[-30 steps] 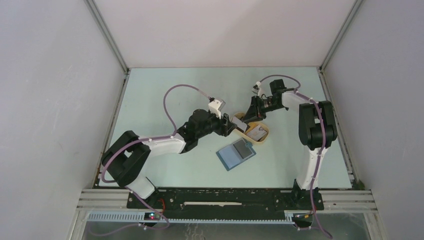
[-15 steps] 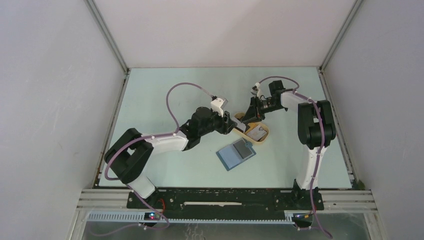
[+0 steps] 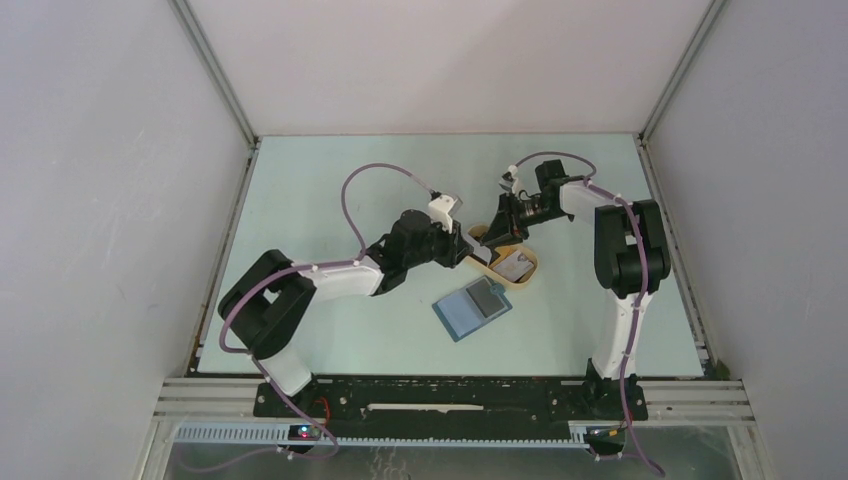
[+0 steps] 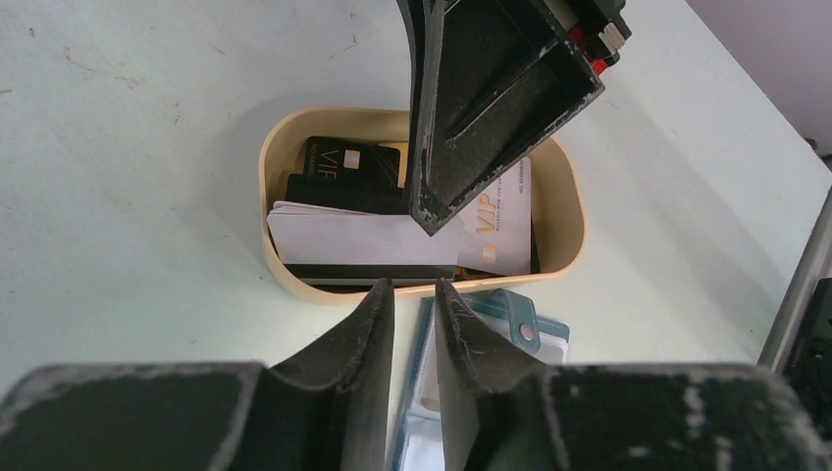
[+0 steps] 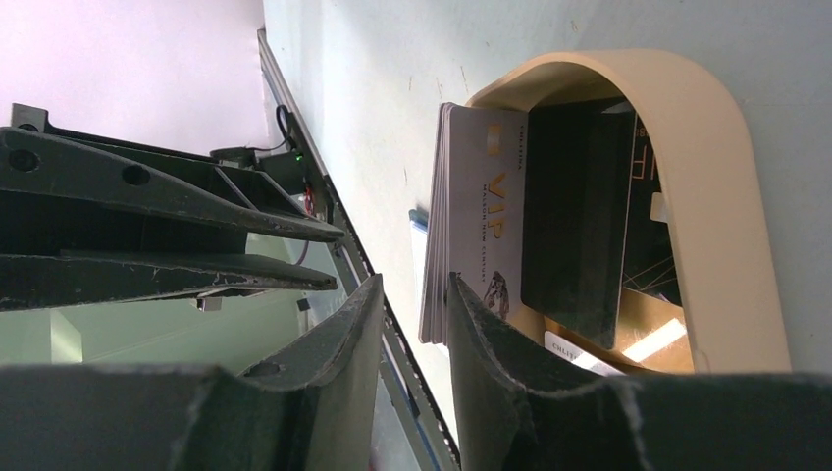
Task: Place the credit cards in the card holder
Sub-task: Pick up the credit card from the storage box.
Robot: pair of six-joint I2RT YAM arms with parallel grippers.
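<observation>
Credit cards [image 4: 373,240] stacked in beige tray [image 4: 267,186]; teal card holder [image 3: 472,307] flat, just beside.

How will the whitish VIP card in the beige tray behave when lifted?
Probably stiff: the whitish VIP card looks flat and unbent while tilted up in the beige tray. Likely light and slippery, being thin and smooth; it may tip over.
</observation>
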